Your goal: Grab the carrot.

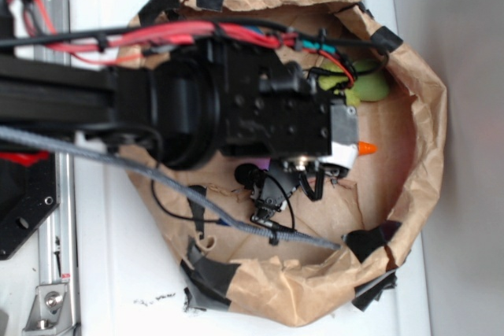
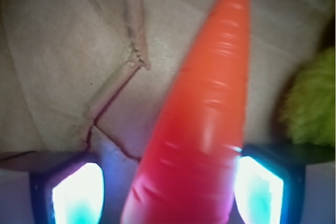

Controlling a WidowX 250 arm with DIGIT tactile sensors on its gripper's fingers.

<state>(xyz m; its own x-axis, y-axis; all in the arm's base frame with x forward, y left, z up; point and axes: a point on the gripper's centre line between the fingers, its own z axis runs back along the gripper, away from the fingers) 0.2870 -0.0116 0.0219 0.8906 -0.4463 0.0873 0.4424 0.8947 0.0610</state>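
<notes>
The carrot [image 2: 205, 119] is glossy orange and fills the middle of the wrist view, lying lengthwise between my gripper [image 2: 168, 192] fingers with its tip pointing away. The right pad [image 2: 260, 192] touches its side. The left pad [image 2: 76, 195] stands a little apart from it. The jaws are open around it. In the exterior view only the orange tip [image 1: 367, 148] shows past my gripper [image 1: 349, 152], which is low inside the paper bag. The stem cap is hidden.
A brown paper bag [image 1: 425, 116] with rolled rim and black tape patches encloses everything; its creased floor [image 2: 63, 51] lies under the carrot. A fuzzy yellow-green plush toy [image 1: 366, 84] lies close beside the gripper and also shows in the wrist view [image 2: 312, 103].
</notes>
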